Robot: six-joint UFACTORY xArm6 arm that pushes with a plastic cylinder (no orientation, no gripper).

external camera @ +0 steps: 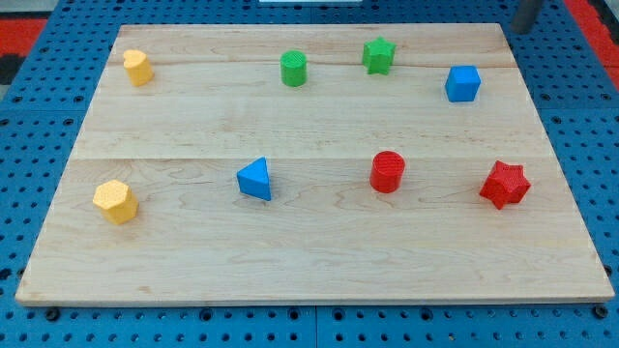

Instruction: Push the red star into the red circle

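Star first: the red star (505,184) sits near the view's right edge of the board, low in the right half, and the red circle (387,171) stands to its left at almost the same height, well apart, with bare wood between them. So the push I want runs straight toward the view's left.

My tip? At the view's top right corner there is a dark grey shape (528,14), likely the rod, its upper part cut off by the frame, so my tip is just off the board's top right corner, over the blue pegboard. This rig carries no pincer at all, so there is nothing to report as released or clenched.

Risks, as I judge them: the star's points give an uneven face, so an off-centre push could spin it and send it sliding past the circle above or below. Coming down from the top right, I also pass the blue cube (462,83) and could clip it. A hard shove might knock the circle on toward the blue triangle (255,179).

Further out: green star (379,55) and green cylinder (293,69) along the top, two yellow blocks (137,68) (115,201) at the left.

The wooden board (309,261) is pale, smooth and planked, resting on a blue pegboard (29,155) with red showing at the top corners.
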